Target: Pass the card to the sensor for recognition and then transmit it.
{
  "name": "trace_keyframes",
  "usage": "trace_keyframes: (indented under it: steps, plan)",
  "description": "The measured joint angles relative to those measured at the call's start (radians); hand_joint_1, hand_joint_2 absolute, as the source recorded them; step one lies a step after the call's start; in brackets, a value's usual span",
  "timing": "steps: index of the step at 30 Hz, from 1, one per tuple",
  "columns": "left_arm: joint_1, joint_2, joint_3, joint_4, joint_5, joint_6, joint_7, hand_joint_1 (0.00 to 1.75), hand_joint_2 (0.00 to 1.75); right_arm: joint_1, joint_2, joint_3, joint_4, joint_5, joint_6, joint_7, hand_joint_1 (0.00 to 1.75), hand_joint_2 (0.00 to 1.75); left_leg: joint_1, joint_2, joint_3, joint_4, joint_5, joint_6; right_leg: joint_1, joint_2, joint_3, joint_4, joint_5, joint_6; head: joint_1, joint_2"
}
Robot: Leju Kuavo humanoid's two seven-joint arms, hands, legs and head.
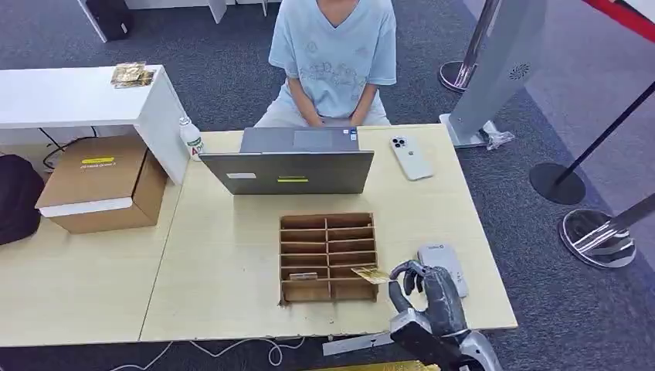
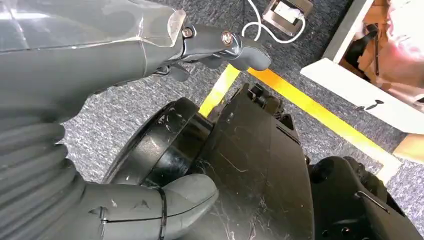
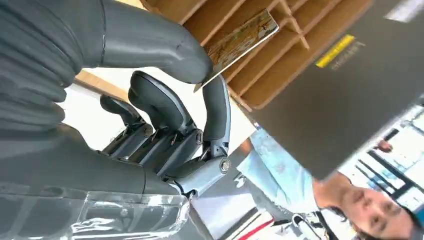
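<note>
My right hand (image 1: 426, 287) pinches the gold patterned card (image 1: 371, 274) between thumb and finger, just right of the brown compartmented cardboard organiser (image 1: 327, 257); the white card sensor (image 1: 443, 263) lies beside it. My left hand (image 2: 210, 45) hangs open and empty.

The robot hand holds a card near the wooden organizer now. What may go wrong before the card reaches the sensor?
1. The right robot hand pinches the card only at one end, between thumb and a finger, so it might slip or turn.
2. The card hangs just beside the wooden organizer; a careless move could catch it on a divider.
3. The white sensor lies partly hidden behind the hand, so aiming may be less sure.
</note>
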Motion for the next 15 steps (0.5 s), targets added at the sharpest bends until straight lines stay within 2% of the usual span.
trace_keyframes:
  steps: [5,8,10,15]
  plan:
    - [0.001,0.002,-0.023,0.000,0.022,0.000,0.000,0.00,1.75,0.008,-0.014,-0.027,-0.049,-0.118,0.031,-0.094,1.75,1.75,0.000,0.000,0.000,0.000,0.000,0.000,0.000,0.000,0.000,0.000,0.000,0.000,0.000,0.000]
    - [0.001,0.003,-0.034,0.000,0.032,0.000,0.000,0.00,1.75,-0.009,-0.014,-0.040,-0.071,-0.132,0.038,-0.108,1.75,1.75,0.000,0.000,0.000,0.000,0.000,0.000,0.000,0.000,0.000,0.000,0.000,0.000,0.000,0.000]
    - [0.001,0.003,-0.048,0.000,0.043,-0.002,0.000,0.00,1.75,-0.032,-0.014,-0.042,-0.076,-0.109,0.030,-0.111,1.75,1.75,0.000,0.000,0.000,0.000,0.000,0.000,0.000,0.001,0.000,0.000,0.000,0.000,0.000,0.000]
    - [0.000,-0.006,-0.078,0.000,0.062,0.027,0.022,0.00,1.75,-0.136,-0.014,-0.042,-0.078,0.049,-0.086,-0.081,1.75,1.75,0.000,0.001,0.000,0.000,0.002,0.001,0.000,0.001,0.000,0.000,0.002,0.000,0.000,0.000]
